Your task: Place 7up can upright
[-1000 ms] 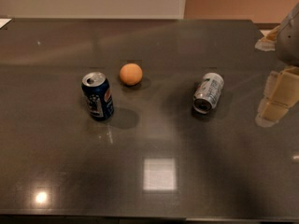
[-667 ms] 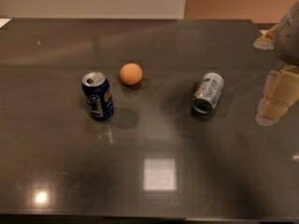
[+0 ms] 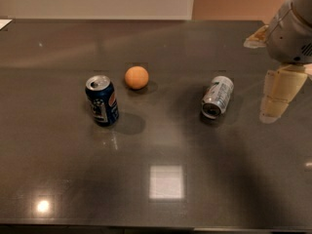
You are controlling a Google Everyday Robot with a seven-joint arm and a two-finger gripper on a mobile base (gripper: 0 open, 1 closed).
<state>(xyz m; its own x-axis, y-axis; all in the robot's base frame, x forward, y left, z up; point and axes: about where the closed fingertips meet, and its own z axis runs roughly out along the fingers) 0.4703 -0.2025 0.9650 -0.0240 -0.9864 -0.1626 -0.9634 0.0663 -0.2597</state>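
The 7up can [image 3: 217,96], silver-white with green markings, lies on its side on the dark table [image 3: 156,179], right of centre, its top end facing the camera. My gripper [image 3: 265,67] is at the right edge of the view, to the right of the can and apart from it. It is open and empty, with one pale finger [image 3: 276,94] low and the other [image 3: 256,37] farther back.
A dark blue Pepsi can [image 3: 102,100] stands upright left of centre. An orange ball [image 3: 136,77] sits just behind and right of it. A pale wall runs along the table's far edge. A bit of white paper [image 3: 4,23] lies at the far left corner.
My gripper has moved a little to the left, toward the lying 7up can. The cans and the ball have not moved.
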